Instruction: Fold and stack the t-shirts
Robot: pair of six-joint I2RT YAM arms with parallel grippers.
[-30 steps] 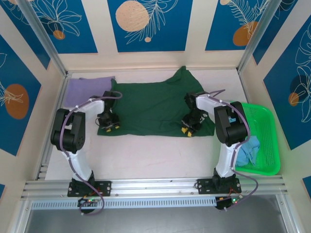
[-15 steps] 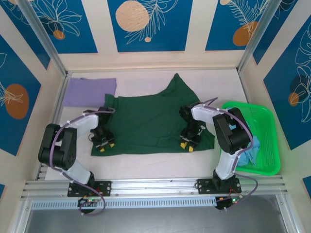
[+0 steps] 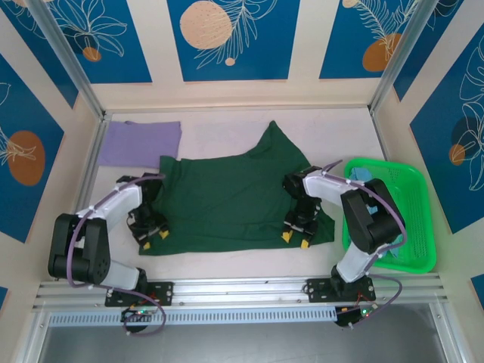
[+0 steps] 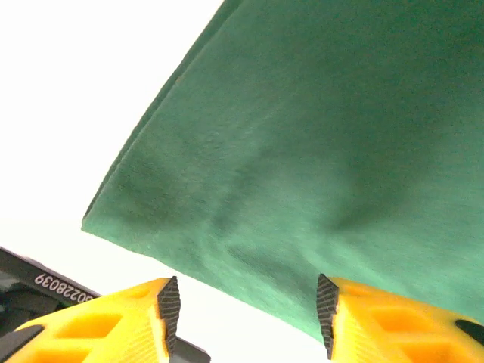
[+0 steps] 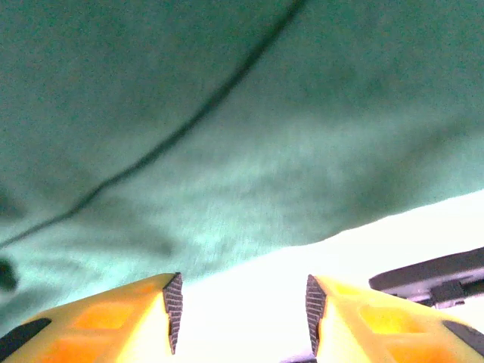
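A dark green t-shirt (image 3: 227, 200) lies spread flat across the middle of the table, one sleeve pointing to the back. My left gripper (image 3: 152, 237) hovers at its near left corner. In the left wrist view the left gripper (image 4: 246, 302) is open and the green hem (image 4: 189, 257) runs slantwise just ahead of its fingertips. My right gripper (image 3: 295, 238) sits at the near right corner. It is open too (image 5: 242, 302), over bare white table, with the cloth edge (image 5: 249, 227) just beyond. A lavender t-shirt (image 3: 142, 142) lies folded at the back left.
A bright green plastic basket (image 3: 408, 219) stands at the right edge, holding a light blue cloth (image 3: 360, 176) partly hidden by the right arm. White table (image 3: 227, 261) runs between the shirt's near hem and the metal rail (image 3: 242, 287) in front.
Both grippers have drawn the green shirt's near edge toward the front of the table. Their jaws have opened and the cloth has dropped from them.
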